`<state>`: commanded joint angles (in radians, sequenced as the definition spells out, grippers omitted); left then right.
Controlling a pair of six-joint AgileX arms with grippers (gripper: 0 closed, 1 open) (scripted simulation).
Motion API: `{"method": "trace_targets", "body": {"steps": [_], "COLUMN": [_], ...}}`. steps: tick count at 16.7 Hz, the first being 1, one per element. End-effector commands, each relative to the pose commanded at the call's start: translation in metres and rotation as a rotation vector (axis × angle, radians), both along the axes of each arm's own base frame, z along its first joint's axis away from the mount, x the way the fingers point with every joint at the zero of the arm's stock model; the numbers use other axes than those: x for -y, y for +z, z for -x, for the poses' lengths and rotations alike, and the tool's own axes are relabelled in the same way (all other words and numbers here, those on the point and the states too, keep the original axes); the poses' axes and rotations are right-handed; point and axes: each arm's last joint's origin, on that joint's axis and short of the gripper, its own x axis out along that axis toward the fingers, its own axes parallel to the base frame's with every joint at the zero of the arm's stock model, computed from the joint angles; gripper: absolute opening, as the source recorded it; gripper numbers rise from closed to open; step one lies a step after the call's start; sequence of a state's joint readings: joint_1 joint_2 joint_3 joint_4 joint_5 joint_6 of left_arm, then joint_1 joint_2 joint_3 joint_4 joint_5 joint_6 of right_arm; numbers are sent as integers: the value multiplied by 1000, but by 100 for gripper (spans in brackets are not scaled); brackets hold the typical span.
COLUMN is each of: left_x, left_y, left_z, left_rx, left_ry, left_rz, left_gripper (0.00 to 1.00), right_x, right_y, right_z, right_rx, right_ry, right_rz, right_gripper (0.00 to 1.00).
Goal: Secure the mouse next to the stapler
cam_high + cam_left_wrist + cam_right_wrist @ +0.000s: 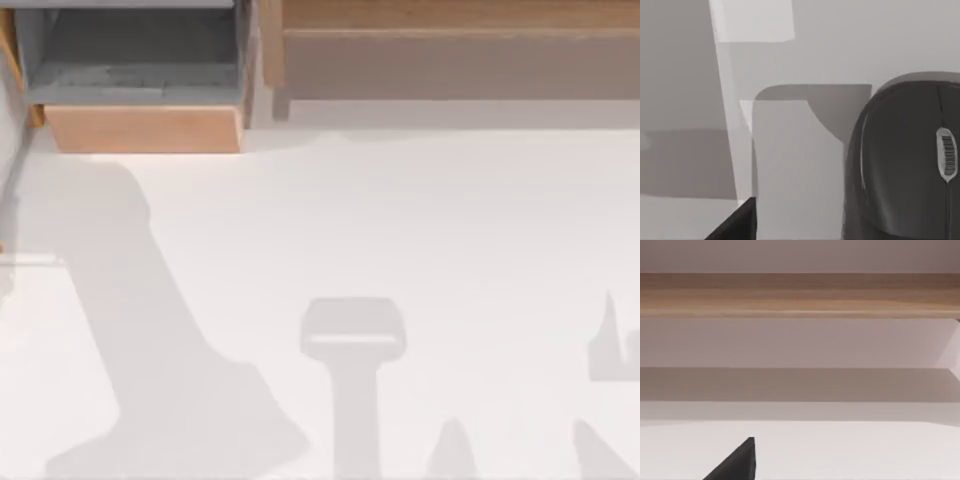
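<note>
Dark grey mouse (905, 165) lies on the white table (400, 220), close under the left pincer, probably lined up for grasping; the pincer's opening I cannot tell.

Mouse (905, 165) dark glossy plastic; table (400, 220) matt white; drawer (145, 128) wood-fronted.

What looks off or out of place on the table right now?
Nothing looks spilled, tipped or damaged. The mouse sits flat on the white surface in the left wrist view. The open drawer at the table's far left looks intact.
</note>
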<state>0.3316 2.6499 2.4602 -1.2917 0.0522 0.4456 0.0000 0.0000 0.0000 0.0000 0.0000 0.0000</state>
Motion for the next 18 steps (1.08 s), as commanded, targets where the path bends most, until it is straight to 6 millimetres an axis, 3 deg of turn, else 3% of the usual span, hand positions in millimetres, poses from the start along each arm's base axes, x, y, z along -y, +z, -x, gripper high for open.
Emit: {"method": "trace_targets", "body": {"steps": [12,18], "left_x": [0,0], "left_y": [0,0], "left_z": [0,0], "left_rx": [0,0], "left_ry": [0,0], "left_rz": [0,0], "left_gripper": [2,0], "right_x": [0,0], "right_y": [0,0], "right_z": [0,0], "right_rx": [0,0], "right_ry": [0,0], "right_rz": [0,0], "right_gripper": [100,100]}}
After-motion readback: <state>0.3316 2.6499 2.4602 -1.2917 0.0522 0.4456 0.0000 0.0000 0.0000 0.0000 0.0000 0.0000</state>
